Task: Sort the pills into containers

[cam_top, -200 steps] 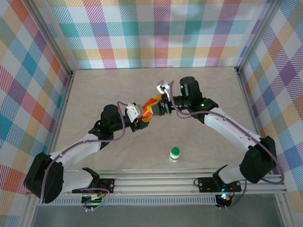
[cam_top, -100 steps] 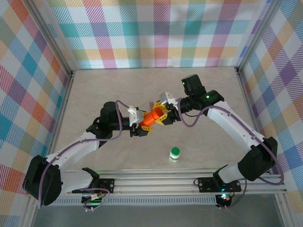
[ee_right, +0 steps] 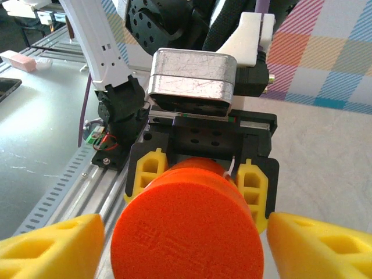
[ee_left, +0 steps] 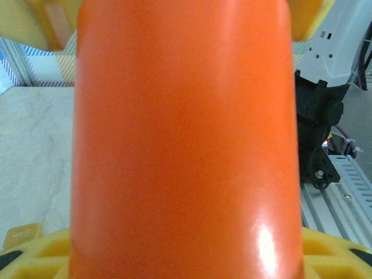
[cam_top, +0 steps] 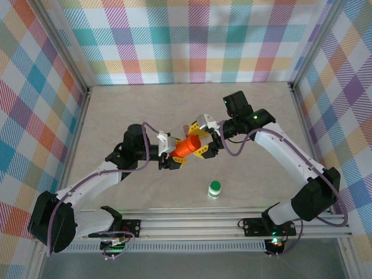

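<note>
Orange cylindrical plastic pill bottle [cam_top: 187, 146], frame centre, clamped in left gripper [cam_top: 176, 153] jaws; right gripper [cam_top: 199, 141] jaws flank cap [ee_right: 186, 232], closure indeterminate; judged uncapping, next needing firm twist.

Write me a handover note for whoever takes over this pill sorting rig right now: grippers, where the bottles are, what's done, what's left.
Left gripper: shut on the orange bottle, holding it roughly level between the arms.
Right gripper: fingers flank the orange cap; I cannot tell whether they grip it.
Green-capped bottle: upright on the table, nearer the bases, apart from both grippers.
Done: orange bottle picked up and presented to the right arm.
Left: probably take the cap off, then sort the pills. Both bottles are capped.
</note>
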You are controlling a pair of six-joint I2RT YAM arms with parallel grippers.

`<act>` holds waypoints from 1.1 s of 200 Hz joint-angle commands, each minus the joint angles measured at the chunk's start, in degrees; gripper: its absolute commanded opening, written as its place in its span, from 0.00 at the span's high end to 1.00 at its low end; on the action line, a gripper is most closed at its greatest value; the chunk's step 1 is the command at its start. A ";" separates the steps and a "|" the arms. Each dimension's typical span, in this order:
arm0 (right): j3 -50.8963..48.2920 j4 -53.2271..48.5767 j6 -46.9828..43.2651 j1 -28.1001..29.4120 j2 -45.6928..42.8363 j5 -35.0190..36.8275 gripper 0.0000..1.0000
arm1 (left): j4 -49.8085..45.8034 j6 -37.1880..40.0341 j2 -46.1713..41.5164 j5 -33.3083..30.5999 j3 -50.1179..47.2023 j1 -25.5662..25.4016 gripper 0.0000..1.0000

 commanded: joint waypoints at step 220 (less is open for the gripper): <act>10.57 18.14 83.39 8.13 7.44 46.07 0.11 | 17.62 -6.44 1.64 -34.15 -5.45 0.48 1.00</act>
